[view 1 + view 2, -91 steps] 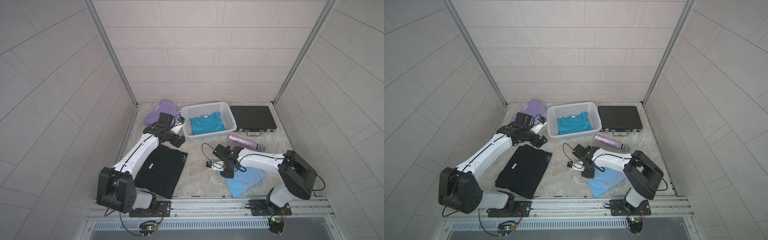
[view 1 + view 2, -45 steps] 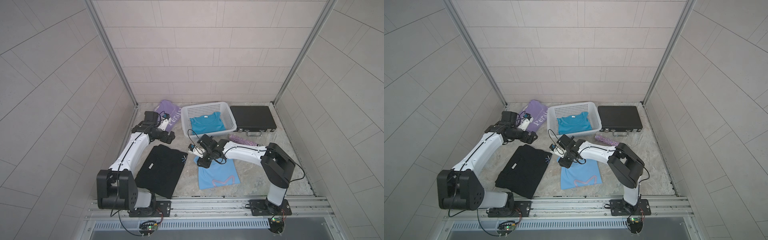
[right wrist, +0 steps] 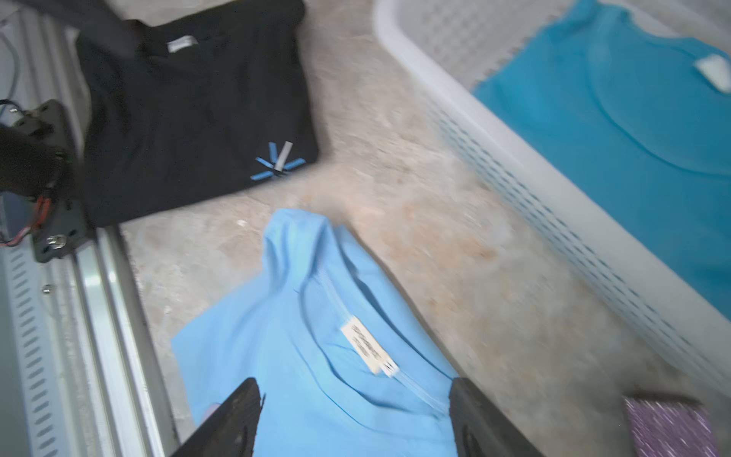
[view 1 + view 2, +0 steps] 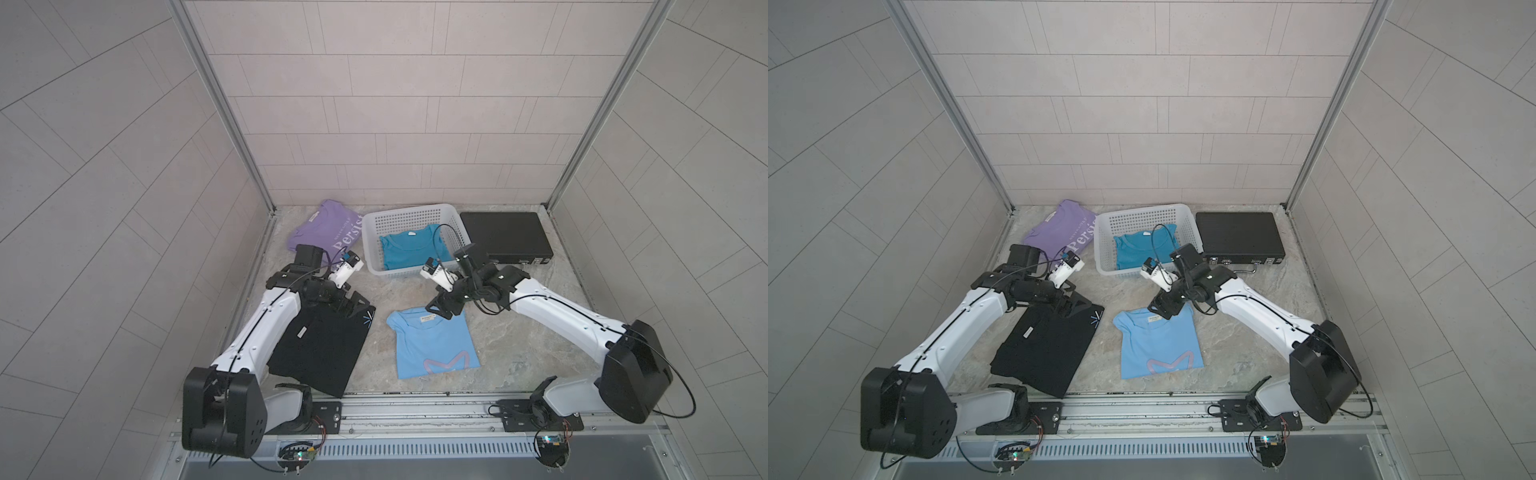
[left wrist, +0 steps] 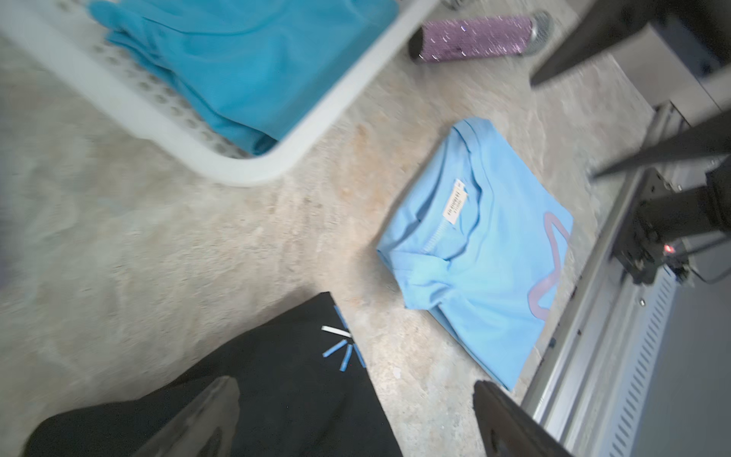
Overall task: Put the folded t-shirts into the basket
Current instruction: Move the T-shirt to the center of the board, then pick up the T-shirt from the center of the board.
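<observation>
Two folded shirts lie flat on the stone-patterned desk (image 4: 519, 357) nearest the rail, seen in both top views: the black shirt (image 4: 320, 349) with its starburst logo at about 7 o'clock and the light blue shirt (image 4: 434, 349), pinkish "M" mark up, at about 6 o'clock. A strip of bare desk separates them. The left gripper (image 4: 351, 305) hangs over the black shirt's far corner beside the logo, jaws spread wide and holding nothing. The right gripper (image 4: 442, 309) sits over the light blue shirt's collar end, its jaws apart on either side of the neck label and gripping nothing; whether the tips touch the cloth cannot be told. Farther back, at 12 o'clock, stands the white basket (image 4: 409, 206), with the teal shirt (image 4: 409, 251) lying inside it. The lilac shirt (image 4: 322, 228) with "Persist" lettering rests on the desk at 11 o'clock, just beside the basket. A flat black case (image 4: 505, 237) lies at 1 o'clock on the basket's other side. The left wrist view shows a glittery purple cylinder (image 5: 474, 37) on the desk near a basket corner
</observation>
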Robot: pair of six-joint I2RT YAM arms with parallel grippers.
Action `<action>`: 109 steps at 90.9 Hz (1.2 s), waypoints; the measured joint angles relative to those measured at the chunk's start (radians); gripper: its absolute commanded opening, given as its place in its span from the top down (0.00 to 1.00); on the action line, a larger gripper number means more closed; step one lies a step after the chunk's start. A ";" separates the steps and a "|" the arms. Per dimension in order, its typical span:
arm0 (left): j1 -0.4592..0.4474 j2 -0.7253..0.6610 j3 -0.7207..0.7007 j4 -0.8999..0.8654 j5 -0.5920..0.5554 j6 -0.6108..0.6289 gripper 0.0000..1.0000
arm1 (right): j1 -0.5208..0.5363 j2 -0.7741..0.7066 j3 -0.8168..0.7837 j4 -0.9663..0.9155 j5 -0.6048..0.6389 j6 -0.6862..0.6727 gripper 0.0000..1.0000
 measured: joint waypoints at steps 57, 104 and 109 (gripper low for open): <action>-0.465 0.389 0.099 0.096 -0.245 -0.060 0.07 | -0.206 0.051 -0.212 0.038 -0.001 -0.267 0.23; -0.497 0.481 0.152 0.146 -0.411 -0.051 0.05 | -0.145 0.188 -0.207 0.125 0.029 -0.347 0.28; -0.497 0.489 0.154 0.150 -0.418 -0.048 0.05 | -0.143 0.190 -0.206 0.132 0.035 -0.350 0.28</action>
